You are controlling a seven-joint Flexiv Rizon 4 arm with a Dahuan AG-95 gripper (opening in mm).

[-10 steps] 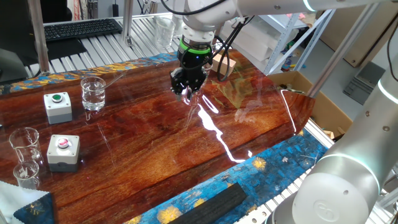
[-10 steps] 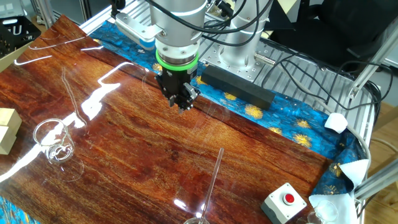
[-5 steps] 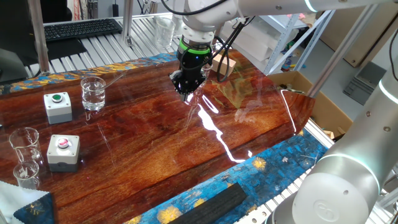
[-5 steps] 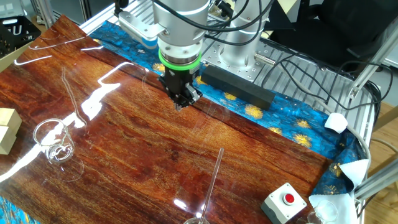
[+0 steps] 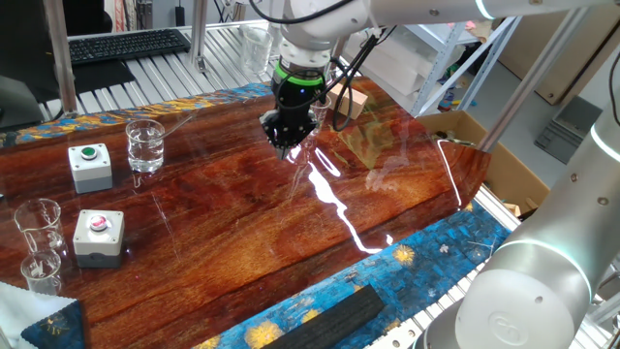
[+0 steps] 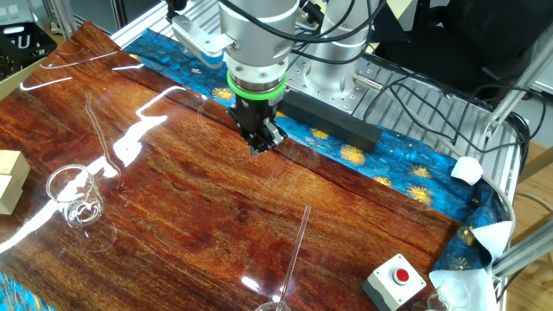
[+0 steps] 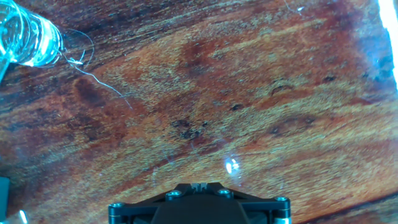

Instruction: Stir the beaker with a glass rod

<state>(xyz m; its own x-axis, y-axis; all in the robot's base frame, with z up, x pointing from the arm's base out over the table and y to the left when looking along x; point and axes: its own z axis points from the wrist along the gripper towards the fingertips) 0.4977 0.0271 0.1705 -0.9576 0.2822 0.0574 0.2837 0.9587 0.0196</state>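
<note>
The beaker [image 6: 74, 195] is a squat, wide clear glass vessel near the left edge of the wooden table in the other fixed view. The glass rod [image 6: 296, 248] leans in a taller clear glass [image 5: 145, 145], which also shows top left in the hand view [image 7: 28, 36]. My gripper [image 5: 288, 147] hangs low over the middle of the table, far from both; it also shows in the other fixed view [image 6: 260, 145] and in the hand view [image 7: 198, 185]. Its fingertips are together and hold nothing.
A wooden block [image 5: 350, 102] lies at the back of the table near the beaker. A green-button box [image 5: 89, 165], a red-button box [image 5: 99, 236] and two small clear beakers [image 5: 37, 225] stand at the left. A black bar [image 5: 329, 320] lies on the blue cloth.
My gripper has shifted a little along the table towards the side with the glass and the button boxes, and its wrist has turned slightly. Nothing else has moved.
</note>
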